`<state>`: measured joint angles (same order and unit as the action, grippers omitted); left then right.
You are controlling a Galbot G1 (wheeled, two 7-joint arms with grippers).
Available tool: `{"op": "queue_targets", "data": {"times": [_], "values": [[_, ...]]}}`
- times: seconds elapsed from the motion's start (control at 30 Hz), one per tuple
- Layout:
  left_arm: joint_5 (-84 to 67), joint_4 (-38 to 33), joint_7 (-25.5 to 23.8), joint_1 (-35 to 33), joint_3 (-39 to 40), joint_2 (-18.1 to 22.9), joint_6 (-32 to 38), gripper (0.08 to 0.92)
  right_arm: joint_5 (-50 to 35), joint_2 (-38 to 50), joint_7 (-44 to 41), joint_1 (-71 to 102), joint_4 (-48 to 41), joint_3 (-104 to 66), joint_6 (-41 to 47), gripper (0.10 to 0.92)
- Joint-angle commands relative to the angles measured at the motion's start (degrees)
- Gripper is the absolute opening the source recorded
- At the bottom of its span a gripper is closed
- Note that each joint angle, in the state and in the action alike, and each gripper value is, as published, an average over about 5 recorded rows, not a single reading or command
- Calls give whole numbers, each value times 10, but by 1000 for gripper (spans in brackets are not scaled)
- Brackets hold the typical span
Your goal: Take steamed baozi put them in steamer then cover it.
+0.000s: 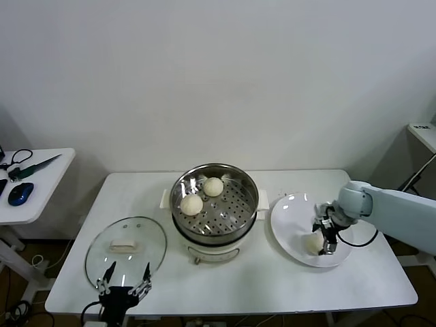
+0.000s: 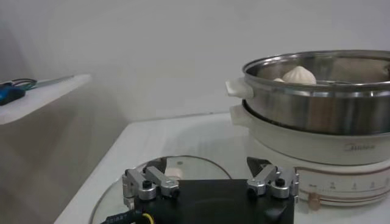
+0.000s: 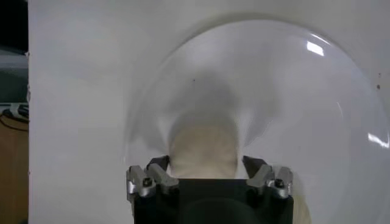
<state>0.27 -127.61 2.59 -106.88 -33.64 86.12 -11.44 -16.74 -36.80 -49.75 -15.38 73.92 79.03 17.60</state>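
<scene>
Right end effector (image 1: 325,240) down on white plate (image 1: 289,211), fingers straddling baozi (image 1: 314,243), wide open, grip unconfirmed; steamer (image 1: 214,204) lies toward left; left end effector (image 1: 124,285) open, idle over cover (image 1: 126,248).

Head view: high, facing forward and down over the whole table (image 1: 238,286). Left wrist view: low, level, close beside the steamer (image 2: 323,97), also visible from above. Right wrist view: straight down, very close over the plate (image 3: 317,122).

Cream-white baozi (image 1: 192,204); shiny steel perforated steamer (image 1: 235,216); white plate (image 1: 289,211)
</scene>
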Motion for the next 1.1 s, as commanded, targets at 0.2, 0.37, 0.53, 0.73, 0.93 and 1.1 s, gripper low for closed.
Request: {"op": "queue_targets", "data": {"times": [0.2,0.37,0.53,0.73,0.93,1.1], "values": [[6,0,3,1,1,1,1,823,-15,3,-19,-71,14,25,-11,729],[8,0,4,1,2,1,3,823,-59,-20,-43,-215,46,115,-33,712],[14,0,6,0,4,2,5,823,-86,-77,-80,-380,83,204,-92,697],[21,0,7,-1,7,2,8,823,-69,-177,-92,-515,131,194,-214,698],[25,0,7,-3,10,3,13,823,-18,-265,-76,-501,194,140,-289,704],[24,0,8,-3,6,2,15,823,61,-308,-54,-415,207,128,-344,704]]}}
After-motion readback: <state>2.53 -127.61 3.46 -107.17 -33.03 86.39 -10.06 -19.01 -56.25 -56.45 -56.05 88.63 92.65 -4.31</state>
